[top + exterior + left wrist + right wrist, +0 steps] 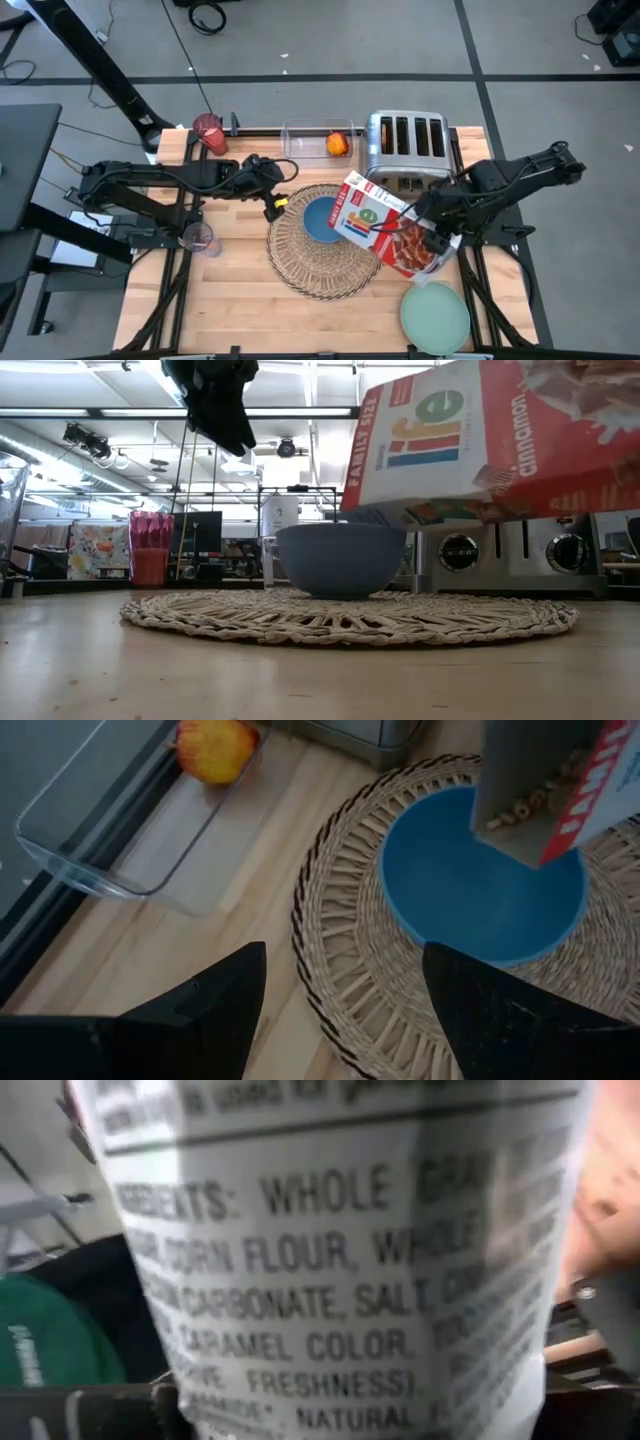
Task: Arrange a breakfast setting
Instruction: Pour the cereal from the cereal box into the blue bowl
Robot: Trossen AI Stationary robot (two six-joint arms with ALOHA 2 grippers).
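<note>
The right gripper (428,222) is closed on the cereal box (388,226) and holds it tipped, open end down, right over the blue bowl (322,218), so the little rings can fall in. The bowl sits in the middle of the woven mat (322,242) on the counter (230,280), where someone would eat. The left gripper (276,200) hangs just beside the mat with its fingers wide apart and nothing in them, waiting. The green plate (436,316) lies near the front corner. The fruit (338,144) rests in a clear tray (312,141) by the toaster (405,140), and the red cup (209,133) stands at the back.
</note>
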